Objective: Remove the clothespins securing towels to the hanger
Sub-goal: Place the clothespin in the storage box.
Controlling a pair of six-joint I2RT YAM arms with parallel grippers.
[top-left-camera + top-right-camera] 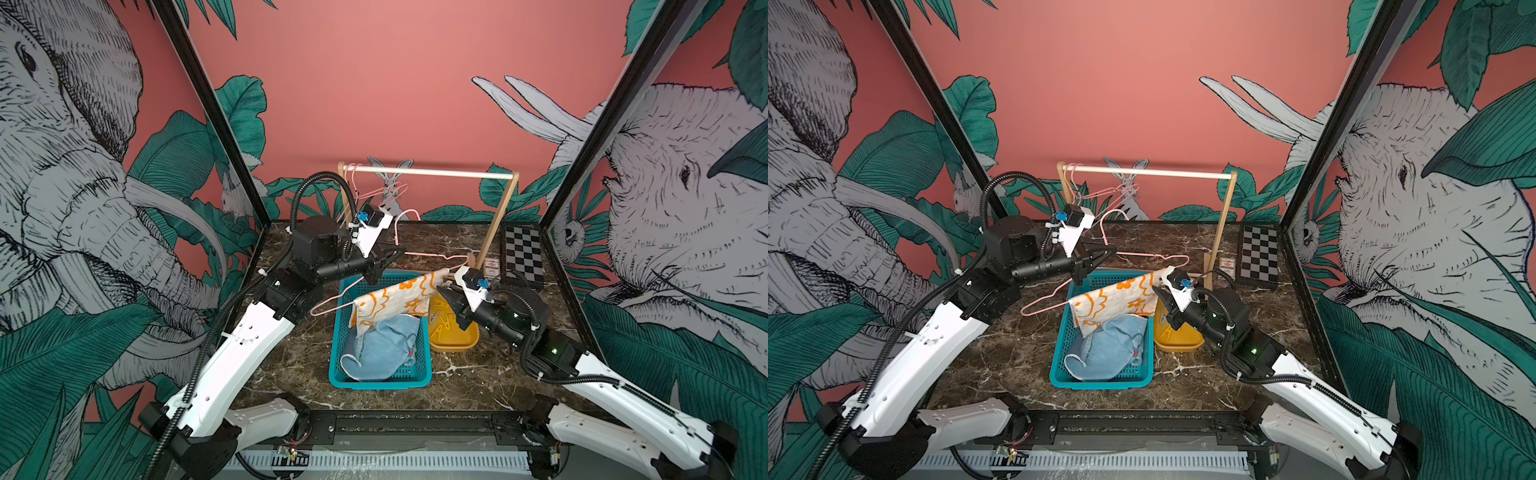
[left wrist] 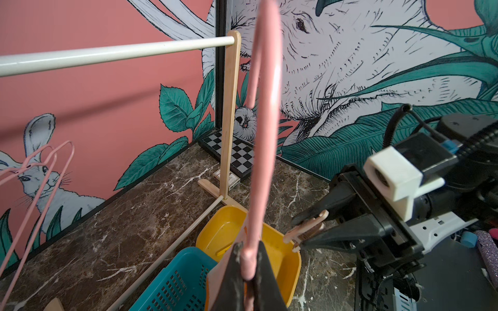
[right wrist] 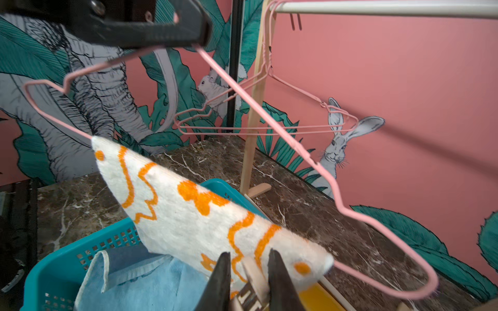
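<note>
Pink wire hanger (image 2: pixel 262 161) is gripped near its hook by the left hand (image 1: pixel 395 254), clamped tight on the wire, and is held tilted above the teal basket (image 1: pixel 338 365). A cream towel (image 3: pixel 188 215) with orange flowers is draped over its lower bar; at the towel's end a pale beige clothespin (image 2: pixel 307 229) is pinched by the right hand (image 3: pixel 249 266), nearly closed. Light blue towels (image 1: pixel 382 345) are seen lying in the basket, beside a yellow tray (image 1: pixel 453 343).
</note>
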